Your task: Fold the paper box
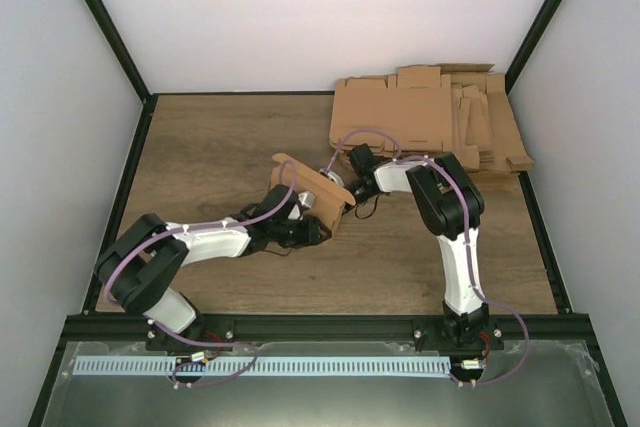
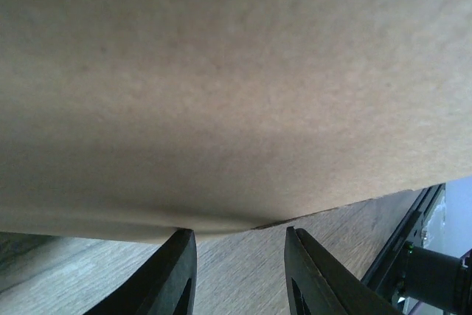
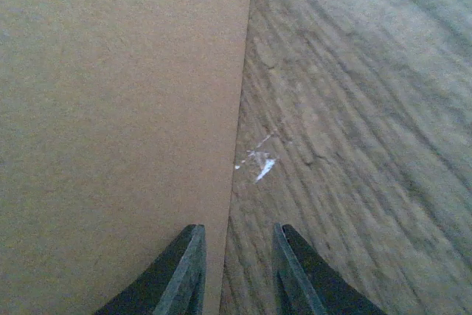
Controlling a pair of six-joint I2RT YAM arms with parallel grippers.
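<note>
The plain brown cardboard paper box (image 1: 315, 192) stands tilted near the tabletop (image 1: 200, 147) centre. It looks light, stiff and crease-prone, so grip a flap edge. The left gripper (image 2: 237, 232) and right gripper (image 3: 239, 227) are both part-open and empty.

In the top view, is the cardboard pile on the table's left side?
No, the cardboard pile lies at the far right corner of the table.

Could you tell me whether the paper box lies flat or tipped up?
Tipped up: the paper box leans at a slant, one edge off the table.
</note>
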